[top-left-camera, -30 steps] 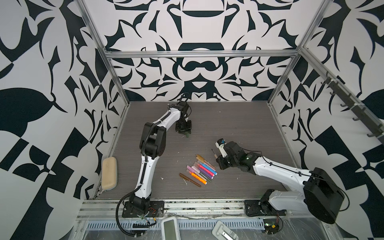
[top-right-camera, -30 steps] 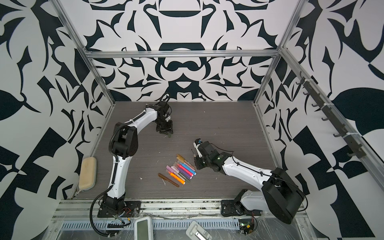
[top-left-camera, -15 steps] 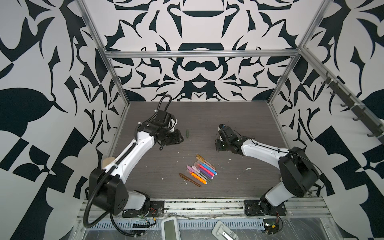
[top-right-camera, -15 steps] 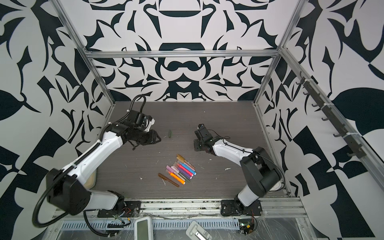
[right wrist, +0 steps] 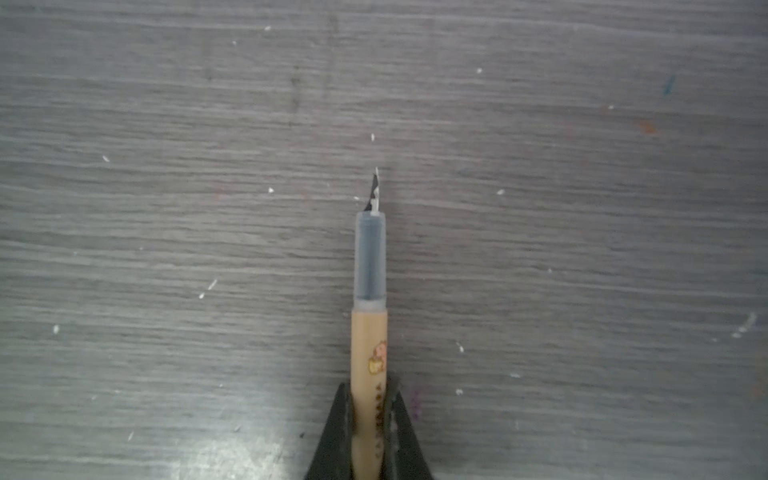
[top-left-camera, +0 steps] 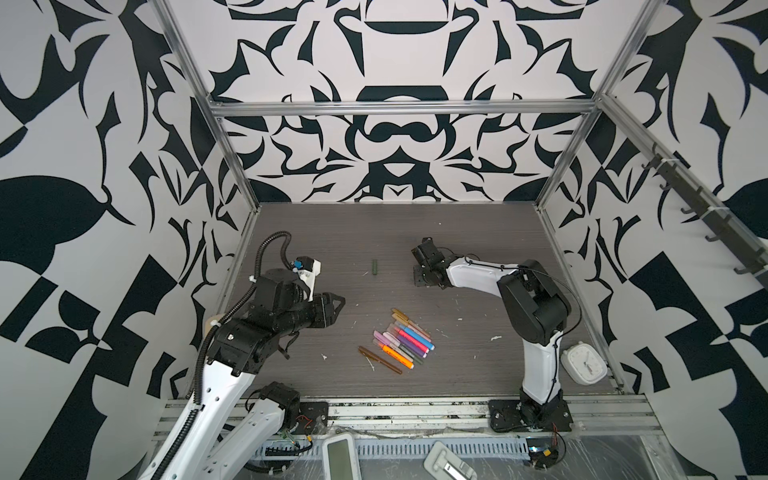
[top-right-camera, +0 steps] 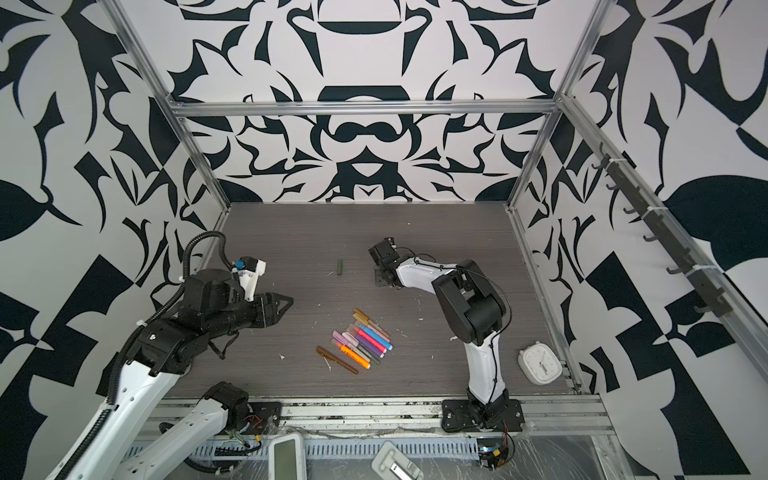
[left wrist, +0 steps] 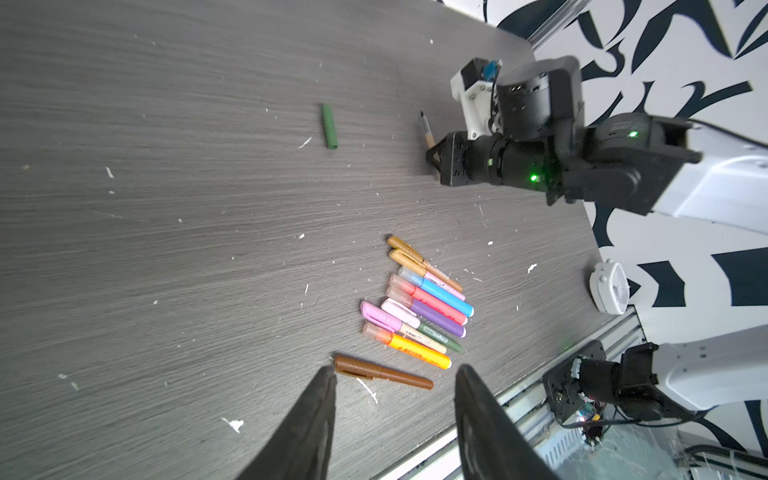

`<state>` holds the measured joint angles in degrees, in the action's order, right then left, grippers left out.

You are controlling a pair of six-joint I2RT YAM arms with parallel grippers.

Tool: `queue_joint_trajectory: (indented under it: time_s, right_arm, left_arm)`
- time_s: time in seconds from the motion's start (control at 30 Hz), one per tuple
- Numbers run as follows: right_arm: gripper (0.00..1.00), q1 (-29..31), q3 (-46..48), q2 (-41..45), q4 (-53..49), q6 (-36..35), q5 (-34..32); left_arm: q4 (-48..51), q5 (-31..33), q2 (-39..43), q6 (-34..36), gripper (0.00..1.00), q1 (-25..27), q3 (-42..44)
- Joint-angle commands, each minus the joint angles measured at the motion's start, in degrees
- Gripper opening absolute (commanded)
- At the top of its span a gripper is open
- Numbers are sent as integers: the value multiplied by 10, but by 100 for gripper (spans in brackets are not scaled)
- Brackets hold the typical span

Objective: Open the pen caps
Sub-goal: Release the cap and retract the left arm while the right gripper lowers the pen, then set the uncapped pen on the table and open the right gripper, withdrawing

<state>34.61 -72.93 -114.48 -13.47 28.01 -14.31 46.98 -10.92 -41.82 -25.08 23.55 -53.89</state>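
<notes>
As right claw (right wrist: 369, 384) pinches pen (right wrist: 369, 332), cap (top-left-camera: 375, 267) loose

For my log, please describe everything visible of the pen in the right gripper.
The pen is slim: a tan, plastic-looking barrel with dark lettering and a small cartoon print, a translucent grey section, a dark pointed tip. It has no cap. The right gripper is shut on its barrel; the tip juts out over the table.

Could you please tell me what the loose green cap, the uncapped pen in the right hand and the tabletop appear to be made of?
The green cap: probably plastic, matte; uniform dull colour, no glare. The uncapped pen: likely plastic; smooth tan barrel with printed lettering, translucent grey section. The tabletop: perhaps wood-look laminate; grey grain, soft sheen.
</notes>
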Motion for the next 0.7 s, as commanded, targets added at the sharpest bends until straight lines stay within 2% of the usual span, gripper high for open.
queue_joint_trajectory:
  time_s: [0.0,0.33,0.53,0.67]
  right_arm:
    - [0,3,-34,6,-22,19,-22]
    - [0,-4,-132,-76,-104,15,-9]
    - [23,-8,-130,-77,-108,22,-5]
    - [29,-7,-127,-75,-108,22,-3]
  left_arm:
    - [22,-5,21,1,49,1,11]
    - [3,16,56,-4,50,0,26]
    - [4,17,58,-3,50,1,26]
    - [5,18,58,-4,50,1,27]
